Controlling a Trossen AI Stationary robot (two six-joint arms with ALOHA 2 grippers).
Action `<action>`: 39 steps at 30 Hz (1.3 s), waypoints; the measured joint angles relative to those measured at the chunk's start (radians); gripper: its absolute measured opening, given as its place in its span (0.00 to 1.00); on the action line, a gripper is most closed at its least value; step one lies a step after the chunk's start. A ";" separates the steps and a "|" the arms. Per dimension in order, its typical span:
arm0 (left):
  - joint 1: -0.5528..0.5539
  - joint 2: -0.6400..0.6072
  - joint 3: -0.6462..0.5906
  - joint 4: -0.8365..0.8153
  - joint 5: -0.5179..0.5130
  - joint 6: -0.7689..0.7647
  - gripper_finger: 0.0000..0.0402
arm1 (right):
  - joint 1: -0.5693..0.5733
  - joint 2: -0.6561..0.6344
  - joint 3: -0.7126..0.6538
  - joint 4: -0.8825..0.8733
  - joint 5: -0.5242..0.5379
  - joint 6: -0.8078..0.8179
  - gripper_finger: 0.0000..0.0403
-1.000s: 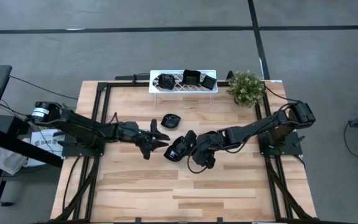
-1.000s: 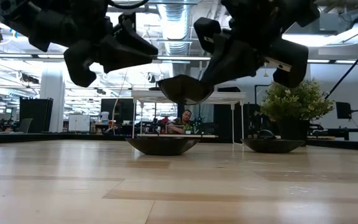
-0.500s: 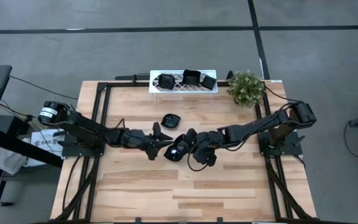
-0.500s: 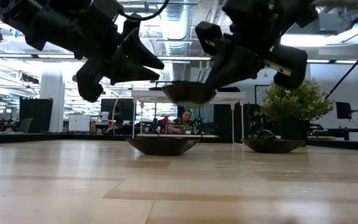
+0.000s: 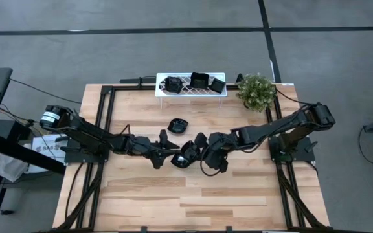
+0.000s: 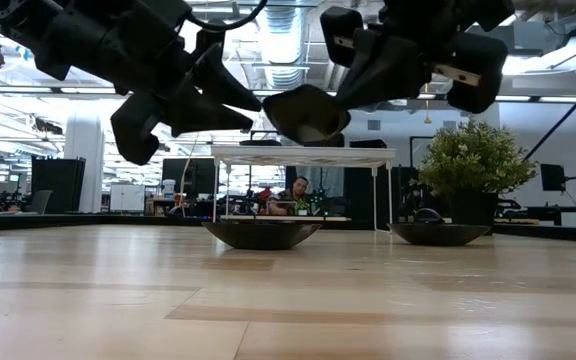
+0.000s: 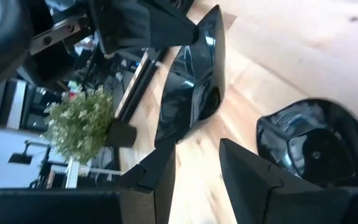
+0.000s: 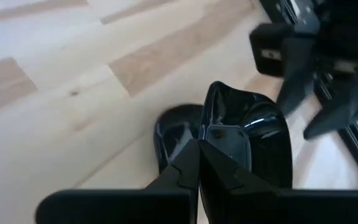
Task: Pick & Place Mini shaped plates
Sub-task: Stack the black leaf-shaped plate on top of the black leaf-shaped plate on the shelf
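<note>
My right gripper [image 5: 197,153] is shut on a glossy black mini plate [image 6: 306,113] and holds it in the air over the middle of the table. My left gripper [image 5: 171,153] is open. Its fingertips [image 7: 164,149] stand right at that plate's [image 7: 194,87] edge. Another black plate [image 5: 179,125] rests on its underside on the table farther back. In the low view two plates [image 6: 261,233] [image 6: 438,233] lie on the wood. Several more plates sit on the white rack [image 5: 191,85] at the far edge. My right gripper pinches the plate's rim [image 8: 207,127] between its two fingers, one on the hollow side and one on the underside. The fingers slant down from the table's right. The plate is lifted clear and tilted on edge. I cannot tell whether my left gripper touches the plate's edge [image 7: 168,138].
A potted plant [image 5: 256,90] stands at the far right corner beside the rack. A black plate [image 7: 309,146] lies on the table farther back than my left gripper. Bare wood stretches along the near half of the table [image 5: 186,200].
My right gripper has risen a little with the plate, which is still tilted. My left gripper has moved down a little and has rolled; its gap is unchanged.
</note>
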 joint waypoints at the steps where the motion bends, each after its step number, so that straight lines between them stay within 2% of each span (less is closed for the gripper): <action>1: 0.000 0.000 0.000 0.000 0.016 0.000 0.32 | 0.000 0.003 0.000 0.004 -0.011 -0.002 0.00; 10: 0.005 -0.001 0.001 0.020 0.118 0.000 0.32 | -0.006 0.009 0.000 0.010 -0.019 -0.003 0.00; 14: 0.008 -0.001 0.001 0.023 0.168 0.000 0.32 | -0.007 0.009 0.000 0.019 -0.069 -0.011 0.00; 19: 0.008 -0.001 0.001 0.023 0.174 0.000 0.32 | -0.010 0.009 0.000 0.042 -0.076 -0.020 0.00; 26: 0.008 -0.001 0.001 0.024 0.212 0.000 0.32 | -0.053 0.009 0.000 0.056 -0.220 -0.021 0.00; 39: 0.008 -0.001 0.002 0.050 0.307 -0.003 0.32 | -0.107 0.009 0.000 0.069 -0.329 0.016 0.00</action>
